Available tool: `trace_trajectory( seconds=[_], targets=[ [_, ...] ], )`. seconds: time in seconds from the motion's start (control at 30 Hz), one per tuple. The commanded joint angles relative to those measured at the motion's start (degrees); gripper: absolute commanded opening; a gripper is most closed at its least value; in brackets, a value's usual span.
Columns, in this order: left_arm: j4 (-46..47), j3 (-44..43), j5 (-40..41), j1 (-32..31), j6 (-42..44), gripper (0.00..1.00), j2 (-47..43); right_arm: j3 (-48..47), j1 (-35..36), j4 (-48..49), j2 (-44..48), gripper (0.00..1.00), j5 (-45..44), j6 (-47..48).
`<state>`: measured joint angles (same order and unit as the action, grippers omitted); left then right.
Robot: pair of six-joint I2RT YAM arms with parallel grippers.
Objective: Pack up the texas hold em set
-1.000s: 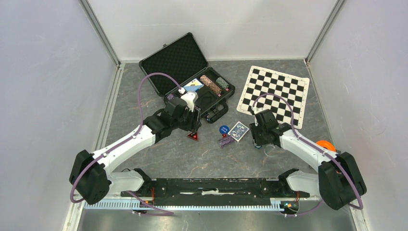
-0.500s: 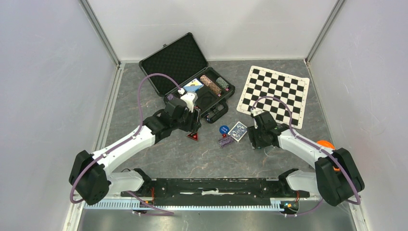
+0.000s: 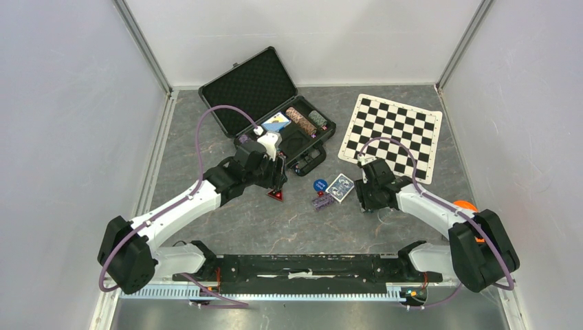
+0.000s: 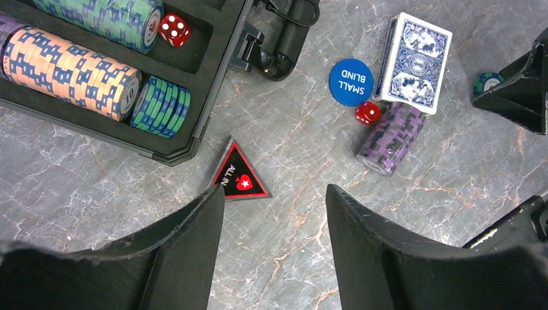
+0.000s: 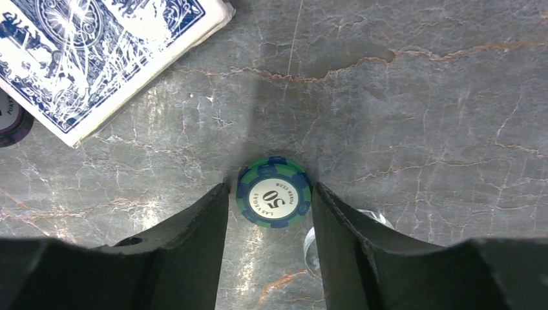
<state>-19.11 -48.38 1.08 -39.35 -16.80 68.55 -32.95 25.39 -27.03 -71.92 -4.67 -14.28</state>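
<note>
The black foam-lined briefcase (image 3: 251, 85) lies open at the back, with striped chip stacks (image 4: 71, 71) and a red die (image 4: 174, 29) in its tray. On the table lie a blue-backed card deck (image 4: 413, 61), a blue "small blind" button (image 4: 351, 82), a second red die (image 4: 368, 112), a purple chip stack (image 4: 391, 137) on its side and a black triangular "all in" marker (image 4: 238, 175). My left gripper (image 4: 274, 194) hangs open above that marker, holding nothing. My right gripper (image 5: 270, 190) stands open, low over the table, its fingertips closely flanking a flat green 50 chip (image 5: 274, 192).
A black-and-white chess mat (image 3: 392, 134) lies at the back right. An orange object (image 3: 466, 205) shows beside the right arm. A small clear round thing (image 5: 309, 248) sits partly behind the right finger. The case handle (image 4: 284, 39) sticks out toward the loose pieces.
The right arm has shifted slightly left toward the deck, and its jaws widened and then narrowed around the green chip. The left arm has barely moved.
</note>
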Motion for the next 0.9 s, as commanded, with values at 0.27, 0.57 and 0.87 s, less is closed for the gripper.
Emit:
trace_trajectory(
  seconds=[0.27,0.57,0.87],
  targets=[
    [2.2,-0.2,-0.8,0.1,-2.0,0.66,-2.1,0.5,0.1,-0.5,-0.9,0.39,1.1,0.4],
    [2.9,0.0,-0.8,0.1,-3.6,0.69,-2.3,-1.9,0.1,-0.3,3.6,0.33,4.3,0.7],
    [9.2,3.9,-0.8,1.4,-14.3,1.00,-3.5,-2.1,0.1,0.8,7.6,0.33,6.4,1.1]
  ],
)
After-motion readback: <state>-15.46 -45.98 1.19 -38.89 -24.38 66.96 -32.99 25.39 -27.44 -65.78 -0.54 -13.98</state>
